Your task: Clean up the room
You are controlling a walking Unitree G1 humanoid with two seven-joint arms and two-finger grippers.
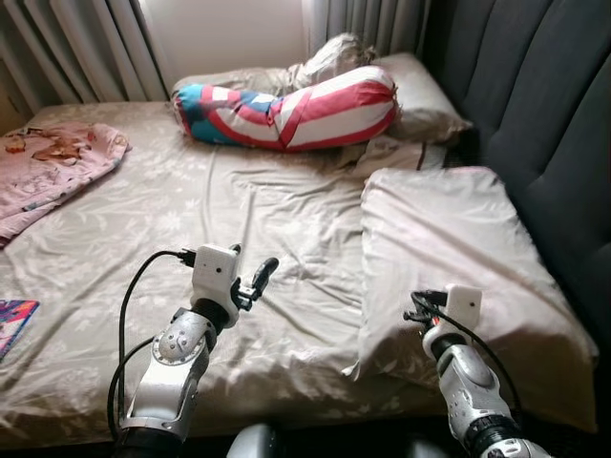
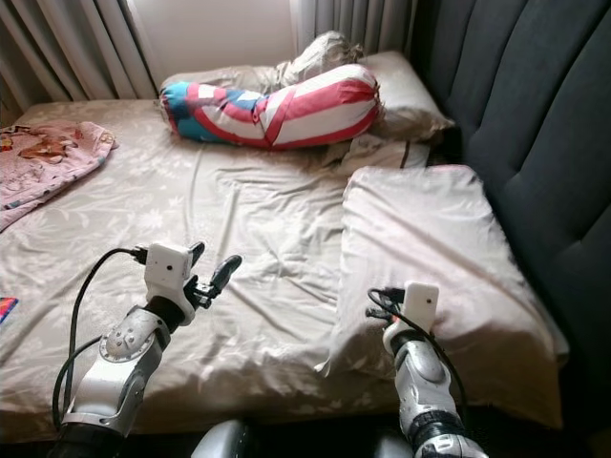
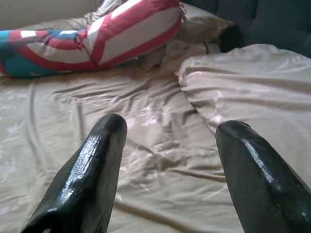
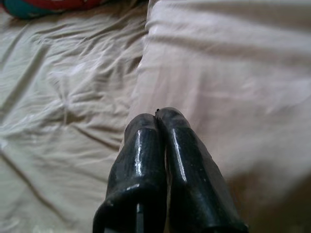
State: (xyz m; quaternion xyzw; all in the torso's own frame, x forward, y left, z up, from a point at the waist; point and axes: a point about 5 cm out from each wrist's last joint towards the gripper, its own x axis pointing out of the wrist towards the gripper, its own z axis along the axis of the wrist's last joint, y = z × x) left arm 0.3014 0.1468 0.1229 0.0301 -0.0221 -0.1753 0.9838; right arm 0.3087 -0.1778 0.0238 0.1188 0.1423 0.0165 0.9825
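Note:
A wrinkled beige sheet [image 1: 277, 210] covers the bed. A flat beige pillow [image 1: 449, 248] lies on its right side beside the dark headboard. At the far end rests a red, white and blue striped bolster [image 1: 296, 110], with another beige pillow [image 1: 420, 95] behind it. My left gripper [image 1: 253, 265] hovers open over the sheet near the bed's front, its fingers [image 3: 104, 145] spread wide and holding nothing. My right gripper [image 1: 420, 310] is shut, its fingertips [image 4: 155, 121] pressed together just above the near corner of the flat pillow [image 4: 228, 63].
A pink printed blanket [image 1: 48, 162] lies crumpled at the far left of the bed. A colourful flat item [image 1: 11, 320] sits at the left edge. The padded dark headboard [image 1: 544, 114] walls the right side. Grey curtains [image 1: 86, 48] hang behind the bed.

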